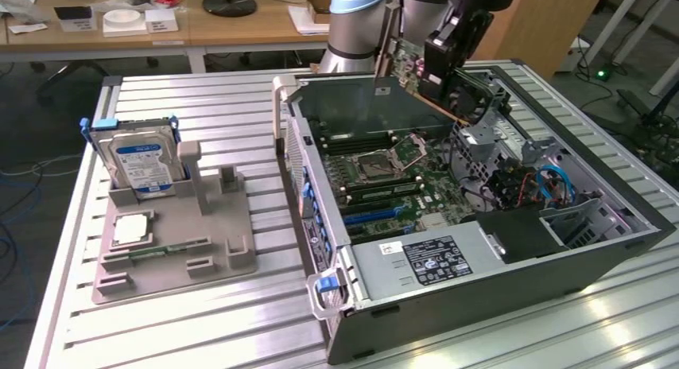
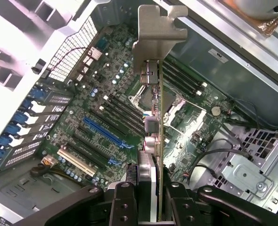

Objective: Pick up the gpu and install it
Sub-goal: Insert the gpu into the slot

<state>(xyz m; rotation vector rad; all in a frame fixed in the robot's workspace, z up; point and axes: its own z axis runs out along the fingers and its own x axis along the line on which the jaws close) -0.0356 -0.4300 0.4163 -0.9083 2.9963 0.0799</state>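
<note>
The gripper [image 2: 159,200] is clamped narrow on the gpu [image 2: 160,117], bracket [image 2: 155,37] at the far end. The card hangs edge-down at the exterior view's upper centre, over the open case [image 1: 478,321], seemingly clear of the motherboard [image 2: 96,94]: an orientation suited to its slots.

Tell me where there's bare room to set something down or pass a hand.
Bare table lies nearer the camera than the grey holder, beyond it, and at the near corner beside the computer case. The strip between holder and case is narrow. Inside the case is crowded: the end effector holds the graphics card above the motherboard.
</note>
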